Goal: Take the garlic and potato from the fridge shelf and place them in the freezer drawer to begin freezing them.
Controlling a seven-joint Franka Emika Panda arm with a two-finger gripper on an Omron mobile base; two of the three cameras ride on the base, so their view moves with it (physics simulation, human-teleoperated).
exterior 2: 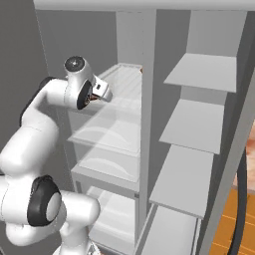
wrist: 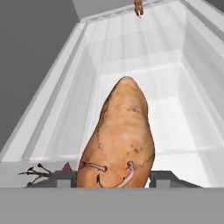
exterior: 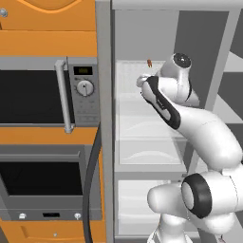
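Gripped between the two dark finger tips at the bottom of the hand view, the potato (wrist: 120, 140) stands nearest the lens: a long brown-orange body with dark flecks, its blunt end seated between the pads and its narrow end pointing away along the shelf. The gripper (wrist: 114, 178) has closed on it, one finger (wrist: 162, 177) showing to the right of the tuber and the other on its left.

Beyond it runs the fridge shelf (wrist: 144, 48), white and ribbed, with a raised translucent rim on both long sides. A tiny orange-red piece (wrist: 138, 7) sits well apart at the far end. The garlic cannot be made out in these pictures.

From the left base view, the hand (exterior: 144, 81) reaches in at the front edge of that shelf (exterior: 130, 71), beside the grey fridge wall (exterior: 104, 118).

The step in hand looks like the first pick, with the grasp made and the carry not yet begun. Next would come a lift high enough to clear the front rim, then a straight pull out between the side walls, since room to either side is narrow and the clear bins (exterior: 142, 126) lie close below.
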